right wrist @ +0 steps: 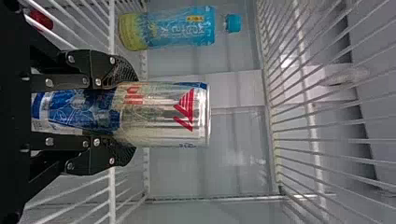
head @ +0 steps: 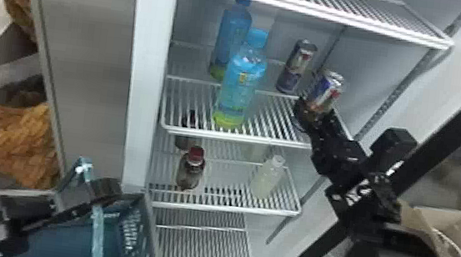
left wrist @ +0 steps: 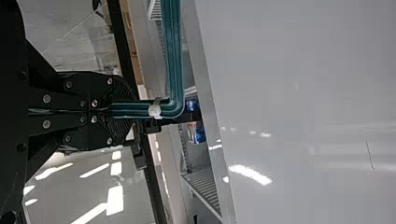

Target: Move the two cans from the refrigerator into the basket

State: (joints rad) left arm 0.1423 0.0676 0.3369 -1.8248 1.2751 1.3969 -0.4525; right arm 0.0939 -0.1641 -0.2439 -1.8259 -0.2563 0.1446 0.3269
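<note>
Left claw [left wrist: 124,112] clenched on handle [left wrist: 174,70] of basket [head: 131,231]; right claw [right wrist: 130,115] grips blue-and-silver can [right wrist: 163,116], red label marks, inside refrigerator [head: 146,86]; first pick-up seems in hand; next: draw it clear, lower into basket; second can [head: 297,67], dark label with red patch, stands farther back on shelf [head: 237,138]

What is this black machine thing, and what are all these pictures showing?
It's a robot with a camera on its head and one on each wrist; wrist pictures are turned sideways. The head picture looks into a fridge. Blue bottles and one can stand on a shelf, with other bottles below. The right end effector holds another can. The left end effector grips the handle of a blue-green basket.
</note>
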